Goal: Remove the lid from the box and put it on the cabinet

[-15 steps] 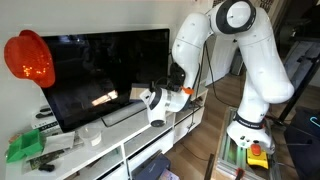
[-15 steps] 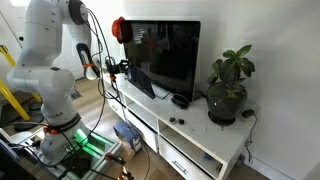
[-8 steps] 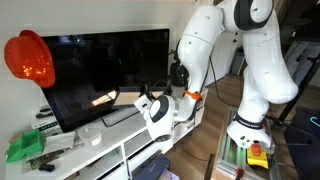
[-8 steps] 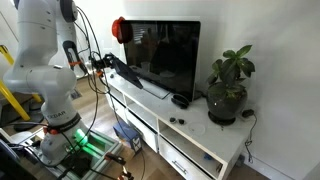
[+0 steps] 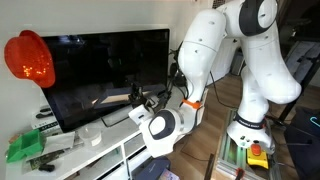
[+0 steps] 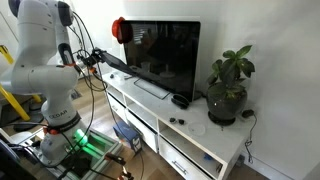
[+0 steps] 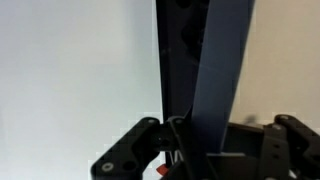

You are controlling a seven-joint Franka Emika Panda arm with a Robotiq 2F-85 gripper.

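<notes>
My gripper (image 7: 208, 150) is shut on the lid (image 7: 222, 70), a flat dark grey panel that stands on edge between the fingers in the wrist view. In both exterior views the gripper (image 5: 148, 99) (image 6: 94, 58) holds the lid (image 5: 137, 96) (image 6: 118, 64) in the air, tilted, in front of the TV. The TV's flat stand (image 5: 122, 115) (image 6: 150, 88) lies on the cabinet top in front of the TV.
A large black TV (image 5: 100, 65) (image 6: 165, 55) stands on the cabinet, with a red-orange helmet-like object (image 5: 28, 58) at its corner. A green container (image 5: 24, 148) sits on one end of the cabinet and a potted plant (image 6: 228, 88) on the other.
The arm has pulled back from the TV and carried the lid up and away. The TV's stand has stayed in place.
</notes>
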